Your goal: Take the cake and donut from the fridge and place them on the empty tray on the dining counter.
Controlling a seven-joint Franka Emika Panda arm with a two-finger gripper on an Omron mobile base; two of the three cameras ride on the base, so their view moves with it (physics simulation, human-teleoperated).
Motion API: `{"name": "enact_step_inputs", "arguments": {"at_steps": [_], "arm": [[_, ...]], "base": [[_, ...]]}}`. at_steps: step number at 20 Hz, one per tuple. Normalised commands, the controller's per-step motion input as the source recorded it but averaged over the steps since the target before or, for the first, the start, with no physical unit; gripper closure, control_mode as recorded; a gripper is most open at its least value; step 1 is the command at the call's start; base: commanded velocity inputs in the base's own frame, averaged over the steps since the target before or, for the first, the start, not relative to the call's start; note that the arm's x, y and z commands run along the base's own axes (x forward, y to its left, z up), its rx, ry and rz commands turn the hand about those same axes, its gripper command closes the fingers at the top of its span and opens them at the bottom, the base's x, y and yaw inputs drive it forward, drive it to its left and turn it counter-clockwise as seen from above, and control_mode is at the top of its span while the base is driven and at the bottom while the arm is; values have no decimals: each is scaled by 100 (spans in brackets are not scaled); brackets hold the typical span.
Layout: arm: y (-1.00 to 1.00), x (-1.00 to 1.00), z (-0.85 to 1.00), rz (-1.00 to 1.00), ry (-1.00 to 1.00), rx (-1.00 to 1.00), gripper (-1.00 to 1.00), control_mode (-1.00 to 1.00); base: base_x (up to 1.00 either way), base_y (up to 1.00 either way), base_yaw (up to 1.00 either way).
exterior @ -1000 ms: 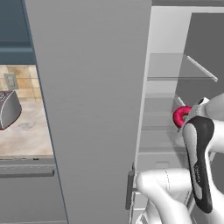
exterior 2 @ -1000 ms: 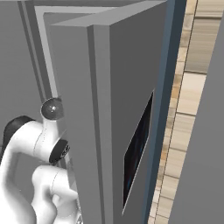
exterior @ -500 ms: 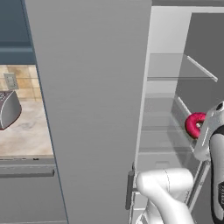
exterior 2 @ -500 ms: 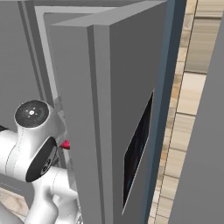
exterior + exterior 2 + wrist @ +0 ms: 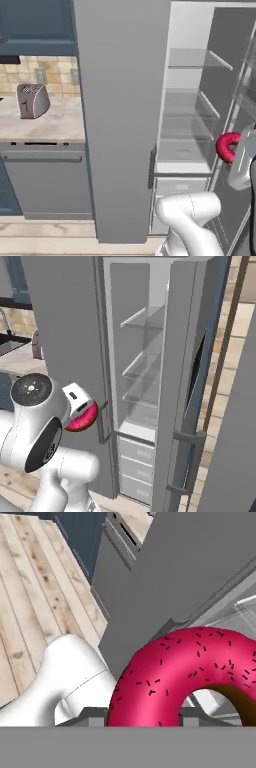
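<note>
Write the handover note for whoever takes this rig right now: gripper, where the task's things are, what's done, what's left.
Gripper: shut on the donut, carried in the air just outside the fridge.
Donut: pink frosting with dark sprinkles, clear of the shelves, in front of the open right-hand compartment in the left base view.
Fridge: right-hand door open; the glass shelves in view look bare.
Cake: I cannot spot it on any visible shelf.
Toaster: on the kitchen worktop to the left, not involved.
Done: donut out of the fridge.
Left: take the donut to the empty tray on the dining counter, then fetch the cake and set it there too.
</note>
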Motion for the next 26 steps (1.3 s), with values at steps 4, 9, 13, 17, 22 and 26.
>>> {"name": "enact_step_inputs", "arguments": {"at_steps": [4,9,13,17,22,26], "arm": [[0,0,0,0,0,0,100,100],[0,0,0,0,0,0,100,100],[0,0,0,0,0,0,100,100],[0,0,0,0,0,0,100,100],[0,0,0,0,0,0,100,100],[0,0,0,0,0,0,100,100]], "base": [[-45,64,58],[-1,24,95],[0,4,100],[0,4,100],[4,1,100],[33,0,95]]}}
